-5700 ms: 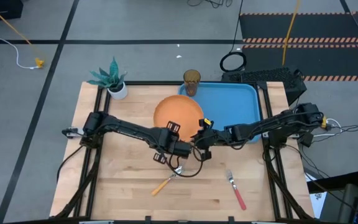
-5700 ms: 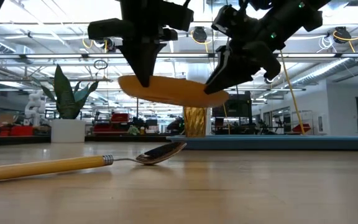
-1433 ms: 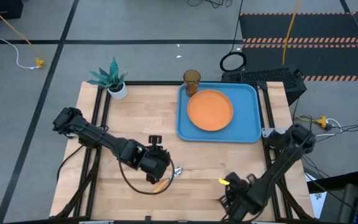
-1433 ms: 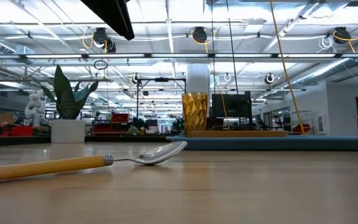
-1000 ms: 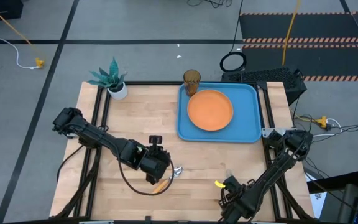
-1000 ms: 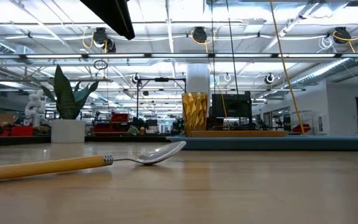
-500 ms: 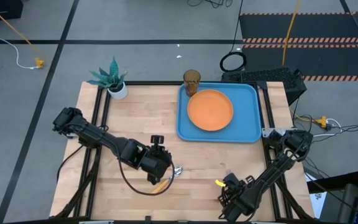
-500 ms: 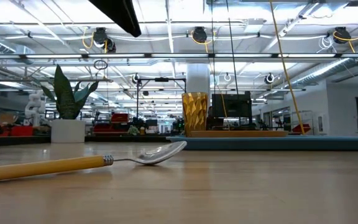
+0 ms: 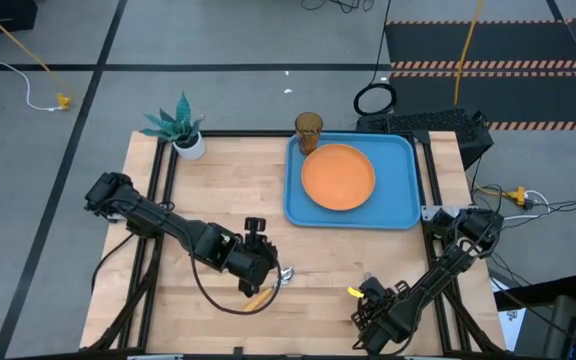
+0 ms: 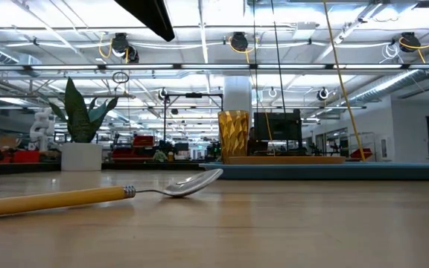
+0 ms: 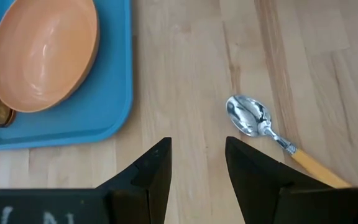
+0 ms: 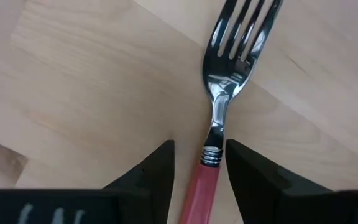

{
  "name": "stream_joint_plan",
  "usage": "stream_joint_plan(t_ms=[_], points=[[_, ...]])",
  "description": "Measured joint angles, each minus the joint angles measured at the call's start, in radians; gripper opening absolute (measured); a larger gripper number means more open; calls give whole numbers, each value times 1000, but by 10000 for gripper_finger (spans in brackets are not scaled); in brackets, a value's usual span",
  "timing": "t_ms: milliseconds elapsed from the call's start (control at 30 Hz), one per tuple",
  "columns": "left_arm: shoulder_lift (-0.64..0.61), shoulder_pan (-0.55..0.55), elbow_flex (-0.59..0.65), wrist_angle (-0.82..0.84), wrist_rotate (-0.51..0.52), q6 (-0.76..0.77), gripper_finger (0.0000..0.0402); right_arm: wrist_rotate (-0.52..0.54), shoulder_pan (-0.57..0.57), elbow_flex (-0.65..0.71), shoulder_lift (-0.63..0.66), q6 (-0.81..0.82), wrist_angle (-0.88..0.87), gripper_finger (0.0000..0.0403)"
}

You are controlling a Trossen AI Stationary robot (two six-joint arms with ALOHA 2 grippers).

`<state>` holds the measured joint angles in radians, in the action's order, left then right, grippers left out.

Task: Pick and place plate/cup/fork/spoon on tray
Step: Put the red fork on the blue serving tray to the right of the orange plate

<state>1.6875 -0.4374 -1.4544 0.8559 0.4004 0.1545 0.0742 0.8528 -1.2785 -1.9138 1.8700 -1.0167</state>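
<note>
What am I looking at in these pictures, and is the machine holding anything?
Two robot arms work at a wooden table. One camera looks down, one sits at table height, one rides each wrist. The plate lies in the blue tray; the cup stands at the tray's far corner. The left gripper hovers open beside the spoon. The right gripper has its fingers open on either side of the fork. Nothing is held yet. A potted plant stands aside.
</note>
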Motion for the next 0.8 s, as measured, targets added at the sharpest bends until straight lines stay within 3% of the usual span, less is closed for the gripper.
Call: stream_joint_plan(t_ms=[333, 700, 800], points=[[0, 0, 0, -1, 0, -2, 154, 1, 0, 2, -2, 30, -19, 17], [0, 20, 0, -2, -3, -17, 154, 6, -21, 6, 64, 81, -165, 22], [0, 31, 0, -1, -3, -28, 154, 65, -34, 6, 113, 77, -227, 16]])
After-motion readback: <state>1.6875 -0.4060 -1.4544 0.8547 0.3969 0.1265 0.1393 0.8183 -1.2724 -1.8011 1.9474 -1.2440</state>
